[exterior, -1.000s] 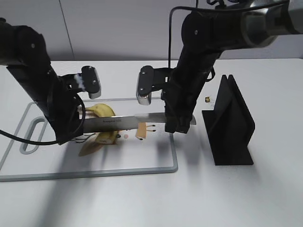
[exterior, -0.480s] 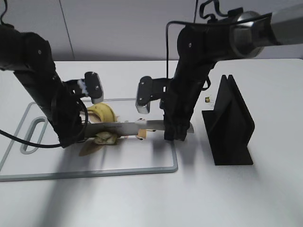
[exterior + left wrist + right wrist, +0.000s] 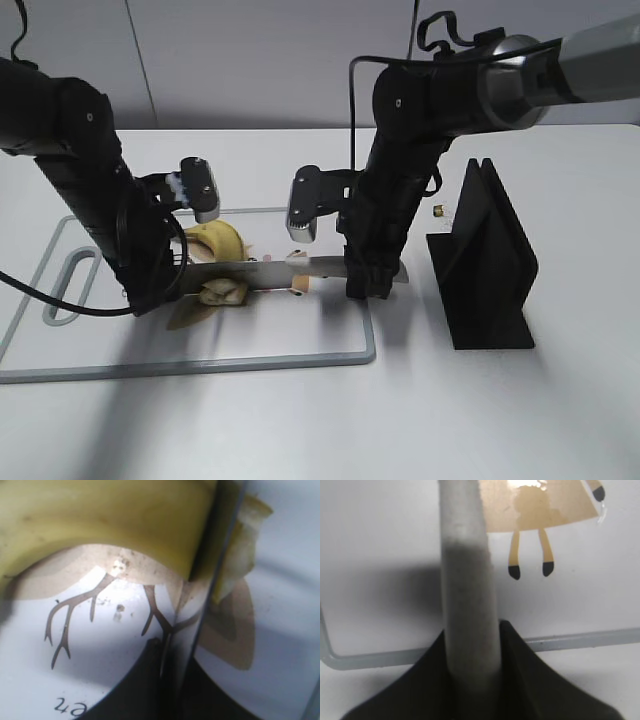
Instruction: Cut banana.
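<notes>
A yellow banana (image 3: pixel 215 240) lies on the white cutting board (image 3: pixel 300 340). A knife (image 3: pixel 255 271) lies level across it, low at the board, with a cut piece (image 3: pixel 224 293) on its near side. My left gripper (image 3: pixel 165 285) is shut on the blade's tip end. My right gripper (image 3: pixel 368 280) is shut on the grey handle. In the left wrist view the blade (image 3: pixel 215 580) runs edge-on between my left gripper's jaws (image 3: pixel 200 680), with the banana (image 3: pixel 100 520) to its left and a banana piece (image 3: pixel 240 545) to its right. In the right wrist view the handle (image 3: pixel 467 580) sits between my right gripper's dark jaws (image 3: pixel 472 650).
A black knife stand (image 3: pixel 485 260) stands right of the board. A small gold object (image 3: pixel 438 211) lies on the table behind it. The board has a grey rim (image 3: pixel 570 641) and a handle slot (image 3: pixel 65 290) at its left end.
Both grippers have lowered the knife; the blade has dropped from above the banana down into it, close to the board.
</notes>
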